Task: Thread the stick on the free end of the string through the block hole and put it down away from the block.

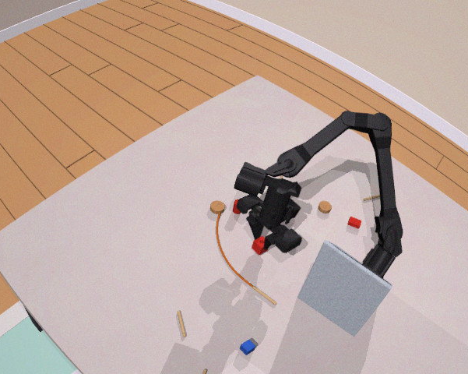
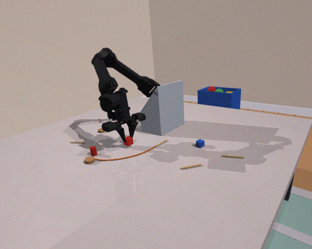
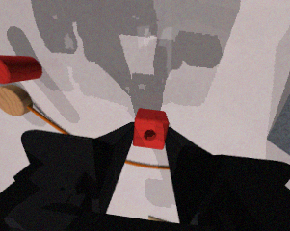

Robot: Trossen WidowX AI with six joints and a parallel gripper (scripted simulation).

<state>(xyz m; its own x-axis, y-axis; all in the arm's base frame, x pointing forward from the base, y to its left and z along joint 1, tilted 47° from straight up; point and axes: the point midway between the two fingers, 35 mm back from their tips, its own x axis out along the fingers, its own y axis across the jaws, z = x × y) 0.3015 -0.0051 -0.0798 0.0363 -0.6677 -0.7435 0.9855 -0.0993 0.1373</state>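
The red block (image 1: 259, 246) (image 2: 128, 141) (image 3: 151, 120) has a dark round hole, seen on its face in the wrist view. My gripper (image 1: 262, 240) (image 2: 127, 138) (image 3: 149, 128) is shut on the block, one finger on each side. Whether the block's underside touches the table is unclear. The wooden button (image 1: 217, 206) (image 2: 89, 160) (image 3: 12, 99) lies with the orange string (image 1: 216, 231) (image 2: 115, 160) (image 3: 146, 165) curving from it outside the block. The string's stick (image 1: 265, 294) (image 2: 161, 142) lies flat on the table, out of the gripper.
A red cylinder (image 1: 236, 206) (image 2: 93, 151) (image 3: 19, 68) stands near the button. A tall grey-blue wedge (image 1: 344, 287) (image 2: 172, 107) is beside the arm. Another disc (image 1: 325, 206), a second red cylinder (image 1: 354, 222), a blue cube (image 1: 248, 346) (image 2: 200, 143) and loose sticks (image 1: 181, 323) (image 2: 232, 156) lie around.
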